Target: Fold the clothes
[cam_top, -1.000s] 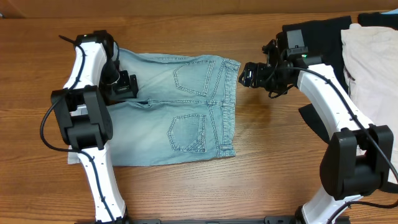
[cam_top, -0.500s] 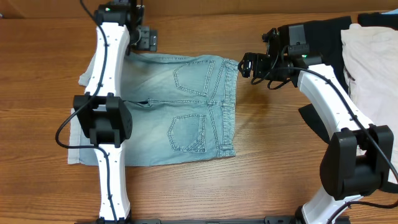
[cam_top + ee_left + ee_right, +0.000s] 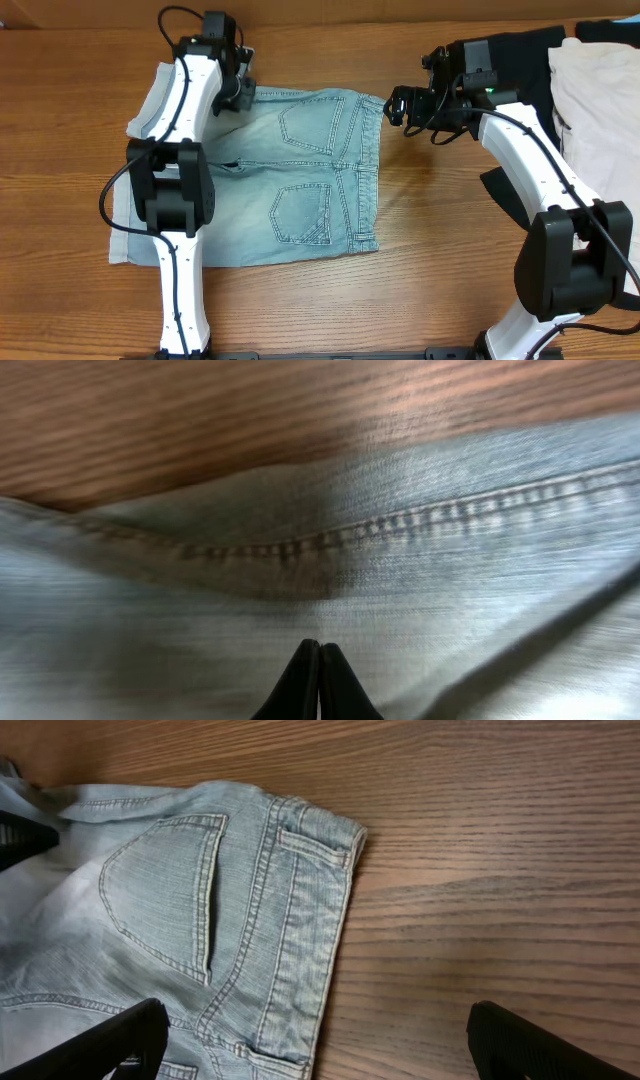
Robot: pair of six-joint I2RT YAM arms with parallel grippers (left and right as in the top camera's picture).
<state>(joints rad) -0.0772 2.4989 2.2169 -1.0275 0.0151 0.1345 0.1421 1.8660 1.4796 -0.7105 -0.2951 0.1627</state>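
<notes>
On the desk (image 3: 450, 250), the denim shorts (image 3: 300, 170) lie spread flat in the middle. The back pockets face up and the waistband points toward the right arm. No part is doubled over, so I think the fold has not begun.

The left end effector (image 3: 243, 92) sits at the far edge of the shorts, near its middle. The right end effector (image 3: 398, 105) hangs just beside the far waistband corner.

Next, each one likely has to pinch its far corner. Then both would bring that edge over to the near edge together.

Only the left wrist view shows the left tips pressed together over a stitched seam, with no cloth seen between them. Only the right wrist view shows the right fingers (image 3: 110, 1035) spread wide apart. Only the top view shows the black garment (image 3: 515, 50) and the cream garment (image 3: 600, 110) at the far right.
</notes>
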